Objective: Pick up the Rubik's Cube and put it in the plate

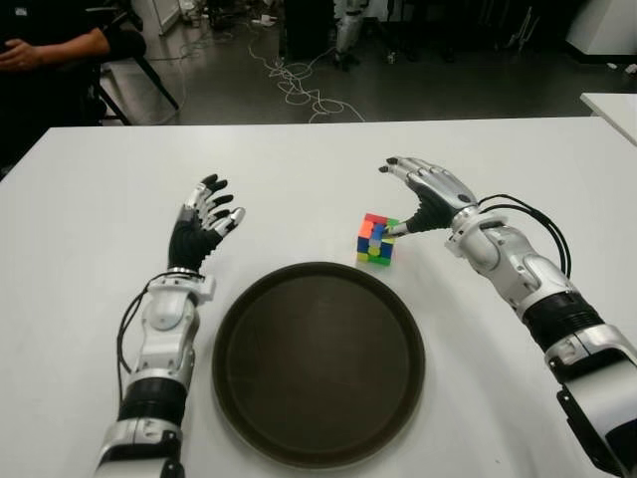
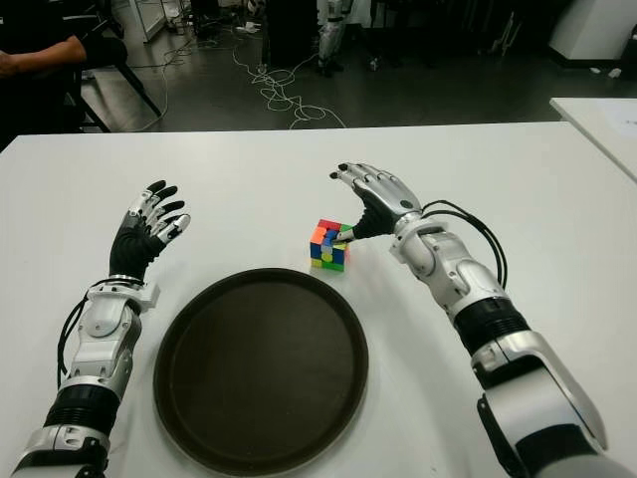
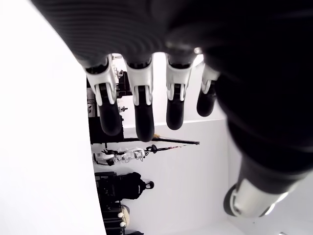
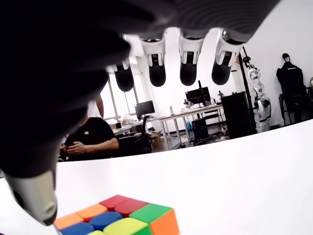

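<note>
The Rubik's Cube [image 1: 376, 240] stands on the white table [image 1: 299, 169], just beyond the far right rim of the round dark plate [image 1: 318, 363]. My right hand [image 1: 416, 194] hovers right beside the cube on its right, fingers spread above and past it, the thumb tip at the cube's upper right edge. In the right wrist view the cube [image 4: 122, 218] shows below the extended fingers [image 4: 188, 68], not enclosed. My left hand [image 1: 207, 224] shows to the left of the plate, fingers relaxed and holding nothing.
A person in black [image 1: 45, 60] sits past the table's far left corner. Cables [image 1: 299, 90] lie on the floor behind the table. Another white table's corner [image 1: 612, 105] shows at the far right.
</note>
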Robot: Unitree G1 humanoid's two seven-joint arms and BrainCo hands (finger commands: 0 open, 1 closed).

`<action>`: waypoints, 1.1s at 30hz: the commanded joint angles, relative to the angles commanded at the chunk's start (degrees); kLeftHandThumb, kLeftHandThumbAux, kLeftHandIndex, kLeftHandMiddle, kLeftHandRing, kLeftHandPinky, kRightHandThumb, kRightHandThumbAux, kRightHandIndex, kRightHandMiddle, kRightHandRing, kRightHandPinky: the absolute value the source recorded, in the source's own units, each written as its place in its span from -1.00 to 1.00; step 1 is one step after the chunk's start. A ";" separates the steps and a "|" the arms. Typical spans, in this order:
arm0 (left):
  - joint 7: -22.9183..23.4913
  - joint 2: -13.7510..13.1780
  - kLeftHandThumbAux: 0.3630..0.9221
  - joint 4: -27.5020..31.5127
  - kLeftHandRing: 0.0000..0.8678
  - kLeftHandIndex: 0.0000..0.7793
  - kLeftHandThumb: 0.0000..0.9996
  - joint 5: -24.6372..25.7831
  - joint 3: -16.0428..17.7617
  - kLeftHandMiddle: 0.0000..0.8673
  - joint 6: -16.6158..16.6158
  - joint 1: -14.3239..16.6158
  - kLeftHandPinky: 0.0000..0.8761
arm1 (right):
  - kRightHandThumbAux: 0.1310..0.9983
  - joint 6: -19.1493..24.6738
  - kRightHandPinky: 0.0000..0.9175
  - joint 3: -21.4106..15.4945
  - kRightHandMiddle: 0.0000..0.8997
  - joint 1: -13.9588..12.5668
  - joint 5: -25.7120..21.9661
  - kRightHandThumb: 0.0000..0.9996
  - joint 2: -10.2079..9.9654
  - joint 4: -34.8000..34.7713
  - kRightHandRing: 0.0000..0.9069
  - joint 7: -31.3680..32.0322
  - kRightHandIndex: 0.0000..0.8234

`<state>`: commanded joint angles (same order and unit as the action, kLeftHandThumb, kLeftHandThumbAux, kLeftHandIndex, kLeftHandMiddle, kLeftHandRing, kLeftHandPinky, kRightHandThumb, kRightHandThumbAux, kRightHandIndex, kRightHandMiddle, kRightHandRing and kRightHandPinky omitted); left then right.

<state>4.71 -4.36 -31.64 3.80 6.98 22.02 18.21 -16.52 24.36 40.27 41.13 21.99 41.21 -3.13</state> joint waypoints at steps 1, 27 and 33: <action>-0.06 -0.01 0.25 0.14 -0.62 -0.74 -0.80 -0.02 -0.01 -0.63 -0.15 -0.03 -0.63 | 0.29 -0.15 -0.85 0.29 -0.94 -0.03 0.07 -1.00 0.18 -0.19 -0.89 0.44 -1.00; -0.50 -0.44 0.23 0.60 -0.58 -0.72 -0.85 -1.00 -0.56 -0.59 -0.37 -0.32 -0.58 | 0.22 0.23 -0.82 3.12 -0.90 -0.09 1.57 -1.00 2.09 -3.50 -0.85 6.16 -0.99; -0.82 -0.40 0.25 -0.01 -0.59 -0.71 -0.82 -1.13 -0.40 -0.60 0.05 -0.12 -0.59 | 0.23 0.84 -0.82 3.41 -0.90 0.14 2.44 -1.00 1.79 -3.07 -0.85 6.08 -0.99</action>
<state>3.89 -4.76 -31.65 2.67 6.59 22.07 18.09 -15.68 27.77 40.41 43.57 23.78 38.14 2.96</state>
